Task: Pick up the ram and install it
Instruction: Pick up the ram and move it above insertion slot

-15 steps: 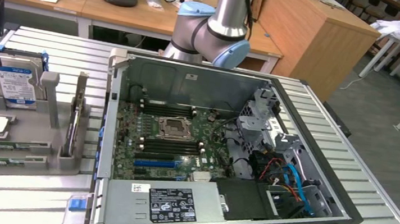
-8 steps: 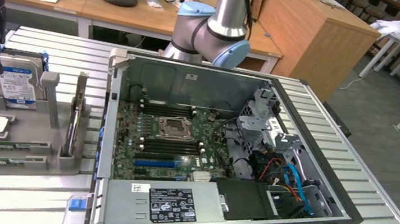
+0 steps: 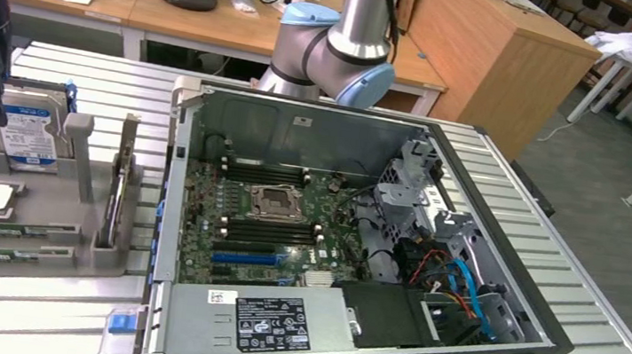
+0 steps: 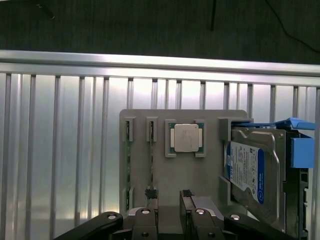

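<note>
Gripper [image 4: 169, 195] hangs over the grey parts holder [image 4: 200, 172] with its two fingers [image 4: 151, 194] apart and nothing clamped between them; bare holder shows in the gap. Two ram sticks stand on edge in two narrow parallel slots of that holder: the first ram stick [image 4: 151, 160] just beside the single square processor [image 4: 186, 137], the second ram stick [image 4: 129, 165] one slot further out. One fingertip sits in line with the first stick's slot; whether it touches cannot be told. One hard drive [image 4: 252, 172] with a blue label stands on the processor's other side. In the exterior view the holder lies on the slatted metal table [image 3: 37, 324] at the exterior view's left, just beside one open computer case [image 3: 511, 342] whose motherboard [image 3: 275, 226] faces up. The arm's blue-capped joint [image 3: 338, 41] rises at the far side.
</note>
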Robot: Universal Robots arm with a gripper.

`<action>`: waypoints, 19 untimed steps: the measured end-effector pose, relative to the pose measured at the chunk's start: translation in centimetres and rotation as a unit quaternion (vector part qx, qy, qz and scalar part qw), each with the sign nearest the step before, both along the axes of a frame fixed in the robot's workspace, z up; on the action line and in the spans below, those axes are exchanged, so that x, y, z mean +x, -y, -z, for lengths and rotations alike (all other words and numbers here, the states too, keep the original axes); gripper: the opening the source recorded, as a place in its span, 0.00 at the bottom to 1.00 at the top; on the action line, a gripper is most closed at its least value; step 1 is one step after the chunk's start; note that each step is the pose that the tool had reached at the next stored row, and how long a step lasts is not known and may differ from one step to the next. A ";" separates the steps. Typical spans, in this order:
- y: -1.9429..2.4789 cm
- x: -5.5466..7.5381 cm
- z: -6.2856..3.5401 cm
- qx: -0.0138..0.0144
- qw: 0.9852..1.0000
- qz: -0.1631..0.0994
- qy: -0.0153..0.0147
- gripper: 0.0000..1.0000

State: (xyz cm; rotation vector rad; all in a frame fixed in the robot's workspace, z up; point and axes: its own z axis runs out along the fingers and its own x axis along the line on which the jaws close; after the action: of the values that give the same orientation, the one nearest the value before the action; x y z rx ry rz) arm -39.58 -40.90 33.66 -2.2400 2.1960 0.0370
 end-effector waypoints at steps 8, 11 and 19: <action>0.00 0.0 0.91 0.000 1.000 0.000 0.000 0.31; 0.00 0.0 1.24 0.000 1.000 0.000 0.000 0.31; 0.00 0.0 2.04 0.000 1.000 0.000 0.000 0.31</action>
State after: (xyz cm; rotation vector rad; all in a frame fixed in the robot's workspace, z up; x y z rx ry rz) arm -39.58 -40.90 31.62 -2.2401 2.1960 0.0370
